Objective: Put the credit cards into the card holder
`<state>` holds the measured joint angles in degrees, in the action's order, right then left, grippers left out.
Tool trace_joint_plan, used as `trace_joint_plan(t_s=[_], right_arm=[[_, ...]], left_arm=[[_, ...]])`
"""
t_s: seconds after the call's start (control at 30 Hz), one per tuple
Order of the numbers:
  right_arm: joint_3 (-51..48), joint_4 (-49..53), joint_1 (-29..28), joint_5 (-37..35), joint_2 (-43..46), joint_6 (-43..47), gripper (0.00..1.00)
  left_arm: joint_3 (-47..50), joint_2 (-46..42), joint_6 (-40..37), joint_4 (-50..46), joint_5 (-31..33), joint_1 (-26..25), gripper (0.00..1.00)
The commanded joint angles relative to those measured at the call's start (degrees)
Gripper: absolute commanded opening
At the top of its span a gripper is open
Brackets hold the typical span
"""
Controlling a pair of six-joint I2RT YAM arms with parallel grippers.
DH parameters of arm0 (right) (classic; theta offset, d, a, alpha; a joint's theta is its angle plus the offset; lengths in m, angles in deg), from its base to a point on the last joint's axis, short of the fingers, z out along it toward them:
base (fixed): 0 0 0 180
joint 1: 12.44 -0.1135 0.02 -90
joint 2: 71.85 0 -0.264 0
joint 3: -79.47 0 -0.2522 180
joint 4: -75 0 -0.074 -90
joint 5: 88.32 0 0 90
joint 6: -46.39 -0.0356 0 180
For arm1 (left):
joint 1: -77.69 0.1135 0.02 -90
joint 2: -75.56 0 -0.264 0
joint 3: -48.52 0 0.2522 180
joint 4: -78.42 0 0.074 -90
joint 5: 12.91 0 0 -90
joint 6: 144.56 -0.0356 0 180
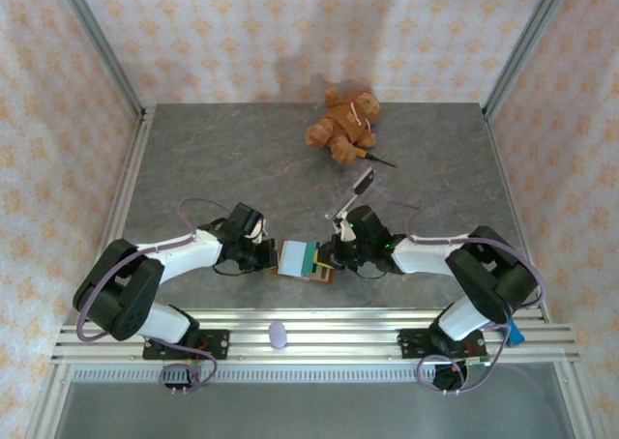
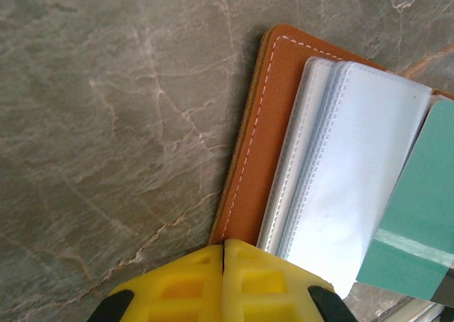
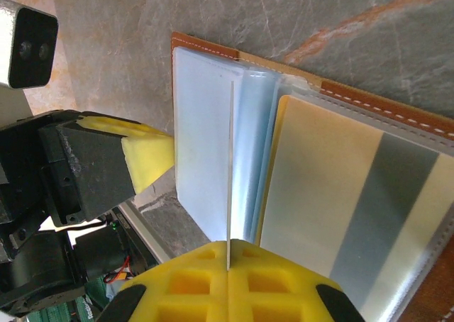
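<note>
1. Two arms (image 1: 184,255) reach inward over the grey surface (image 1: 213,159), and their tips meet at its near middle.
2. Left tool (image 2: 223,279): clenched, its yellow fingers (image 2: 177,286) pressed together with nothing visible between them. The tips sit just beside the left edge of the holder; whether they touch it I cannot tell.
3. Oval (image 1: 279,335): a small pale piece resting on the metal rail (image 1: 116,335) at the near edge, between the two arm bases.
4. Holder (image 2: 255,123): lies open on the surface between the two tools. Its brown cover is face down, with white stitching along the rim and clear sleeves (image 2: 333,173) fanned on top.
5. Green card (image 2: 415,215): has a paler stripe and is held over the sleeves at the right of the left wrist view. Whether it is inside a pocket I cannot tell.
6. Same green card: held up over the sleeves, seen edge-on as a thin line in the right wrist view.
7. Right tool (image 3: 228,286): clenched on that card, which runs down between its yellow fingers.
8. Yellow card (image 3: 340,208): has a grey stripe and sits behind clear plastic in a pocket to the right of the raised green card.
9. Bear (image 1: 343,127): brown, lying at the far side of the surface, right of centre and well apart from the holder.
</note>
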<state>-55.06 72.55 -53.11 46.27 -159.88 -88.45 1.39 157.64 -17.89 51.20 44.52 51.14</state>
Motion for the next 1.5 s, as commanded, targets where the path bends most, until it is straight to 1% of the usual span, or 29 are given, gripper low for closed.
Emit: trace_joint_plan(t_s=[0.0, 0.1, 0.2, 0.37, 0.47, 0.53, 0.6, 0.63, 0.7, 0.83, 0.87, 0.97, 1.1, 1.17, 1.3, 1.47], right_arm=[[-0.7, 3.7, -0.4, -1.3, -0.4, -1.8, 0.00], [0.7, 8.6, -1.5, -4.9, 2.4, 0.5, 0.00], [2.2, 13.1, -3.4, -10.4, 5.5, 2.1, 0.00], [5.1, 20.1, -8.4, -19.5, 10.4, 6.1, 0.00], [6.5, 25.7, -10.9, -27.3, 12.9, 8.3, 0.00], [7.1, 32.2, -11.6, -36.0, 15.6, 10.3, 0.00], [7.8, 36.7, -11.6, -41.0, 18.4, 13.6, 0.00], [8.5, 38.2, -11.6, -42.2, 19.0, 15.5, 0.00], [9.9, 39.3, -11.2, -41.3, 18.1, 19.7, 0.00], [12.1, 37.7, -11.1, -38.2, 12.8, 26.5, 0.00], [12.4, 37.1, -11.1, -39.0, 12.0, 27.4, 0.00], [14.2, 36.3, -11.1, -44.8, 10.0, 30.9, 0.00], [16.8, 36.3, -11.1, -54.9, 7.8, 35.1, 0.00], [17.9, 36.5, -10.8, -58.1, 7.1, 36.4, 0.00], [19.8, 38.3, -8.6, -62.2, 4.3, 36.0, 0.00], [20.1, 39.8, -6.4, -69.3, 2.4, 33.5, 0.00]], left_arm=[[1.6, -0.1, 0.6, -3.4, 3.0, 0.6, 0.02], [1.7, -0.2, 0.4, -4.2, 3.6, 0.6, 0.01], [0.9, 0.2, 0.2, -8.7, 7.1, 1.7, 0.00], [2.4, -1.3, 1.4, -7.4, 6.5, 3.3, 0.00], [2.2, -2.2, 1.3, -8.0, 6.7, 3.3, 0.00], [2.0, -2.9, 1.1, -9.2, 7.5, 3.5, 0.00], [2.3, -3.5, 0.9, -9.6, 7.8, 3.8, 0.00], [2.6, -3.9, 0.9, -9.6, 8.0, 4.0, 0.00], [2.9, -4.4, 1.1, -9.1, 8.0, 4.1, 0.00], [2.5, -4.1, 0.9, -9.0, 8.0, 4.2, 0.00], [2.5, -4.0, 0.9, -9.0, 7.9, 4.2, 0.00], [3.3, -4.3, 1.7, -7.7, 7.8, 4.3, 0.00], [3.4, -4.0, 1.9, -6.7, 7.5, 4.3, 0.00], [3.2, -3.8, 1.9, -6.6, 7.4, 4.3, 0.00], [3.2, -3.7, 1.9, -6.2, 7.4, 4.3, 0.00], [3.4, -3.4, 1.9, -5.5, 6.8, 4.3, 0.00]])
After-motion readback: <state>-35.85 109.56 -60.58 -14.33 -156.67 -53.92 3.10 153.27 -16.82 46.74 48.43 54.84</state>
